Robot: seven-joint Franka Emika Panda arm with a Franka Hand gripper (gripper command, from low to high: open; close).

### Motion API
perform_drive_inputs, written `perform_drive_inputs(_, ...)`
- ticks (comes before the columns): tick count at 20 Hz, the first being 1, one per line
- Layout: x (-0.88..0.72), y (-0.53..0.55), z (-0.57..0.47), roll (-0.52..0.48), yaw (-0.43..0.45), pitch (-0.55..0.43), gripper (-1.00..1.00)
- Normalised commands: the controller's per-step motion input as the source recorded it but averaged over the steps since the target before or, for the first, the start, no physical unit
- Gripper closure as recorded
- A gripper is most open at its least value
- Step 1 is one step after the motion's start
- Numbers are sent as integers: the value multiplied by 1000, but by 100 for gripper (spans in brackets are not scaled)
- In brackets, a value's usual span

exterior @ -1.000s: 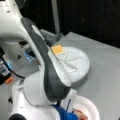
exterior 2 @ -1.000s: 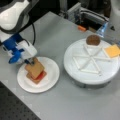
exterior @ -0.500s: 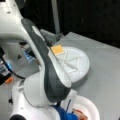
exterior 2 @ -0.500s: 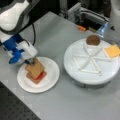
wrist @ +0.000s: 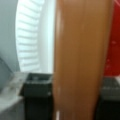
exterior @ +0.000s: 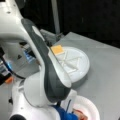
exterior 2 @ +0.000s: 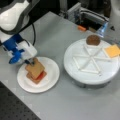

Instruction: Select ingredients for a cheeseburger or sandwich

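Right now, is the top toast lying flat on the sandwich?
No: top toast sits tilted, held between the fingers of the gripper.

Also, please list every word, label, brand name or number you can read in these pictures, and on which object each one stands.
None: no readable text shows on the white robot arm, the white paper plate, the white divided round tray or the tan-brown toast square.

White paper plate [exterior 2: 51, 81] lower left of front view, on grey table [exterior 2: 55, 40]. Round white divided tray [exterior 2: 82, 72] at right. Black perforated board [exterior 2: 12, 107] bottom left corner.
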Motion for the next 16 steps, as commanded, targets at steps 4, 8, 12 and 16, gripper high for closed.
perform_drive_inputs(4,80,71,108,39,60,-37,100)
perform_drive_inputs(8,115,117,126,48,45,-45,100)
perform_drive_inputs(12,167,113,52,49,38,-67,100)
perform_drive_inputs(16,193,69,15,44,21,-66,100)
